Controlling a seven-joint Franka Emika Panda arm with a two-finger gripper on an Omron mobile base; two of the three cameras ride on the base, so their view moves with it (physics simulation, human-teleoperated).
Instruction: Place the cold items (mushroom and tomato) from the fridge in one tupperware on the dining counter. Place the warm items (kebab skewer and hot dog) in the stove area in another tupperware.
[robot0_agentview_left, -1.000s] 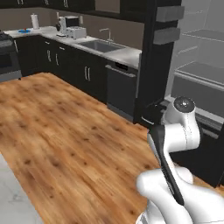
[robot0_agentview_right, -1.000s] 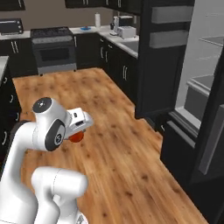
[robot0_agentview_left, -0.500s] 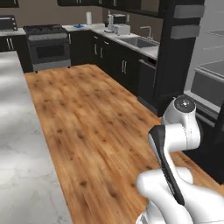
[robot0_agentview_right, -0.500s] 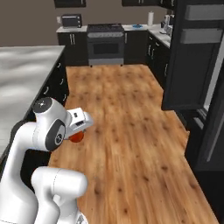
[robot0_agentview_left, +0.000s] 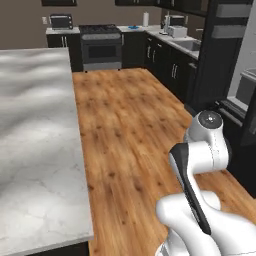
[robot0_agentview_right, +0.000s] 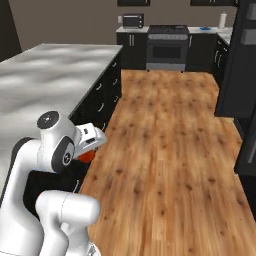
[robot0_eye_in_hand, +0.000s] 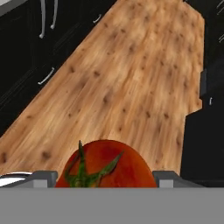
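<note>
Tomato (robot0_eye_in_hand: 105, 165) sits in the pincer (robot0_eye_in_hand: 105, 179), clamped between the two fingertips (robot0_eye_in_hand: 43, 178), stem and green calyx facing the hand camera. From the right base view the same red fruit (robot0_agentview_right: 88, 156) hangs just under the hand, arm folded in close to the robot body, nothing reaching out.

Below and ahead of the pincer: bare wood floor (robot0_eye_in_hand: 131, 78), dark cabinet fronts with handles (robot0_eye_in_hand: 47, 75) off to one side. The grey marble dining worktop (robot0_agentview_left: 35, 135) lies beside the robot, below hand height on the cabinet side; stove (robot0_agentview_right: 167, 42) is well ahead at the far wall.

Progress, as a judgement:
- tomato picked, in transit, not yet placed
- no tupperware visible on the stretch of worktop in frame, so can't tell whether mushroom is already boxed
- kebab skewer and hot dog: stove area too far and too small to read, status unknown

Left for certain: carry tomato to the dining worktop, keep it above the surface, drop it into the cold-items container. Then the warm pair near the stove, if not done.

Risk: grip looks centred on a round fruit; arm needs to stay well clear of the worktop edge.
</note>
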